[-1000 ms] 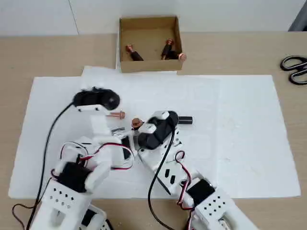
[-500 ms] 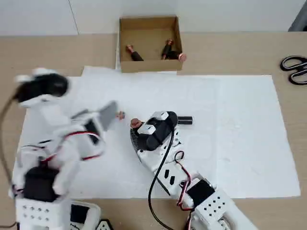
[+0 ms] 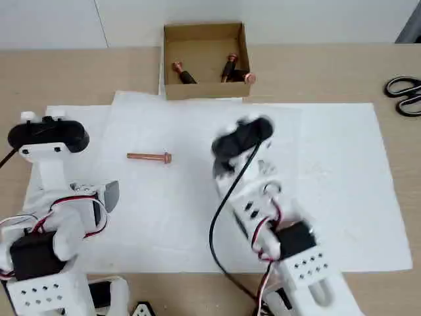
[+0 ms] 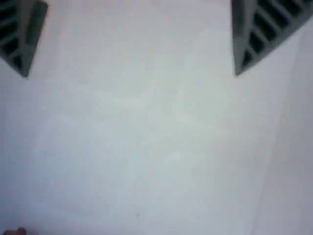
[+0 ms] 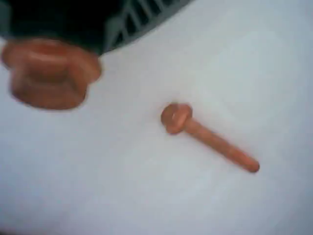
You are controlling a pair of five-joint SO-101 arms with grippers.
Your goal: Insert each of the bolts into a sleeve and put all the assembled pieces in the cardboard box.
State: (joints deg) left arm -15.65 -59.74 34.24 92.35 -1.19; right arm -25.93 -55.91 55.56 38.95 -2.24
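The tan table (image 3: 66,72) carries a wide white sheet (image 3: 329,164), and the cardboard box (image 3: 204,90) stands at the sheet's far edge. Part of the job looks done, since the box already holds assembled pieces (image 3: 184,74). At least two dark sleeves with copper heads lie inside, and a third head seems to sit by the right wall, though the exact count is hard to tell. The left gripper (image 4: 129,68) hangs over bare sheet near the sheet's left edge. Its two jaws are spread wide with nothing between them. The right gripper (image 5: 73,34) is above the middle of the sheet and closed on a held bolt (image 5: 49,73). That bolt's copper head juts out from a dark mass that is probably its sleeve, but the pictures do not settle this. By that reading, this piece is assembled and only has to be carried to the box. A pair of scissors (image 3: 404,95) lies on the table off to the right, well apart from the work. Smallest is the loose bolt (image 3: 150,157), which lies flat on the sheet between the two arms. It has no sleeve on it, and it has yet to be picked up, fitted and boxed.
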